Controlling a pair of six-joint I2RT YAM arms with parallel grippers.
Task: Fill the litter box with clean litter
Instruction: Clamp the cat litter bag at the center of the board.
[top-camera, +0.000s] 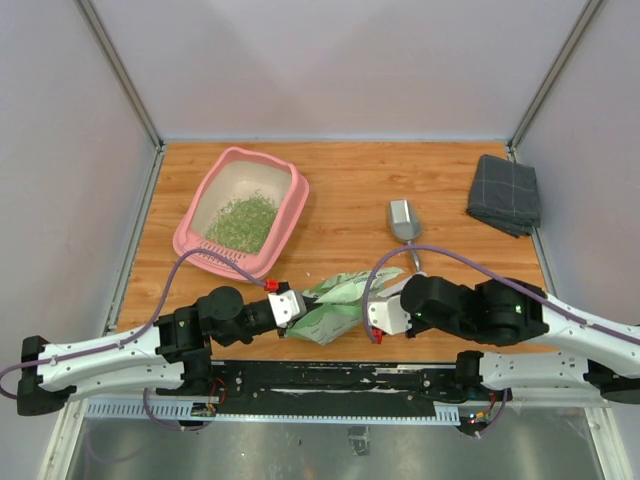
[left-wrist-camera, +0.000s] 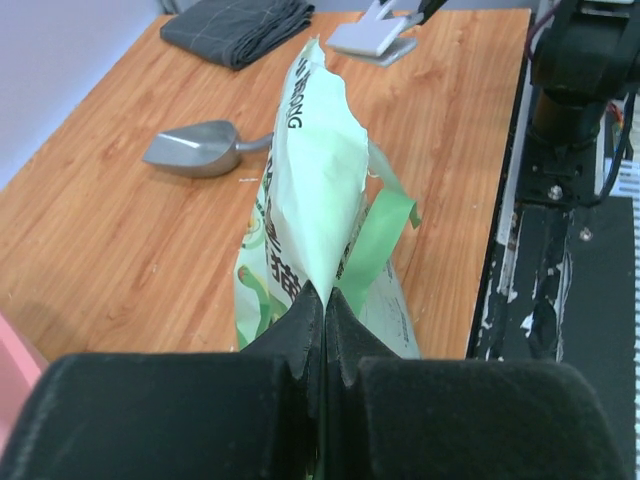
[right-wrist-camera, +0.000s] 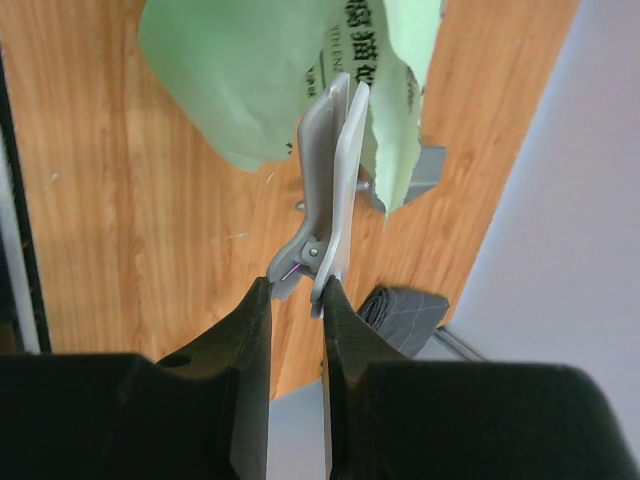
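Observation:
The pink litter box (top-camera: 297, 200) sits at the table's far left, with a heap of green clean litter (top-camera: 243, 222) inside. A light green printed bag (top-camera: 335, 305) lies between the arms near the front edge. My left gripper (left-wrist-camera: 325, 295) is shut on the bag's (left-wrist-camera: 315, 190) lower end, and the bag stretches sideways from its jaws toward my right gripper. My right gripper (right-wrist-camera: 297, 285) is shut on the handles of a grey-white clip (right-wrist-camera: 330, 170). The clip's tip reaches the bag's (right-wrist-camera: 240, 70) torn top edge; whether it bites the bag I cannot tell.
A grey metal scoop (top-camera: 403, 220) lies on the wood beyond the bag, handle toward me. A folded grey cloth (top-camera: 505, 193) rests at the far right by the wall. Walls close in the table on three sides.

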